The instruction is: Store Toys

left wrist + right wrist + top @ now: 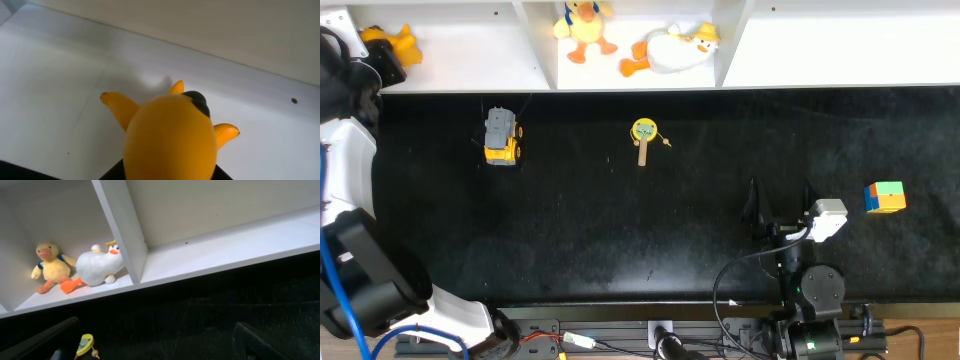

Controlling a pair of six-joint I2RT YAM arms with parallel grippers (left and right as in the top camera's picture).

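A smooth orange-yellow toy (170,137) sits in the left compartment of the white shelf (470,75), seen in the top view as an orange-yellow toy (398,44). My left gripper (380,62) is inside that compartment, shut on the toy from the side. A yellow toy truck (501,136), a yellow rattle (644,138) and a multicoloured cube (884,197) lie on the black mat. My right gripper (779,197) hovers well above the mat left of the cube, open and holding nothing. The rattle (85,345) lies to the left of it.
The middle compartment holds a yellow duck plush (585,25) and a white goose plush (670,48), also seen as duck (51,266) and goose (97,266). A white divider (122,230) separates it from the right compartment (840,45). Cables run along the front edge.
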